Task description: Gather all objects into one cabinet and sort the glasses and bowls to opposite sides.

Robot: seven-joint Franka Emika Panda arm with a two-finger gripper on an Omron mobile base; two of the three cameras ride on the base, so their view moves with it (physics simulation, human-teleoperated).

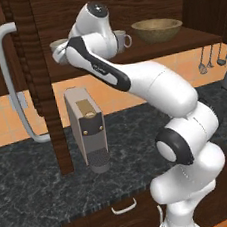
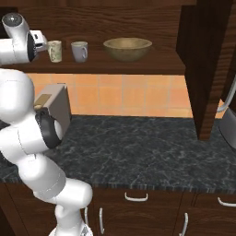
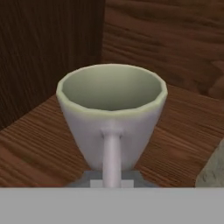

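The pale cup (image 3: 111,118) stands upright on the shelf (image 3: 39,144) at the cabinet's left end, handle toward the hand; whether the end effector is open, I can't tell; best to ease forward squarely, keeping clear of the cream cup (image 2: 55,51).

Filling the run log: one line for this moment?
gripper: at shelf's left end | pale greenish-white cup: upright before it | tan bowl: right side | grasp: unclear

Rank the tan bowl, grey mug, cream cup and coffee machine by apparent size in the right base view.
1. coffee machine, though nearer the camera and partly behind the arm.
2. tan bowl.
3. grey mug and cream cup: alike, unranked.
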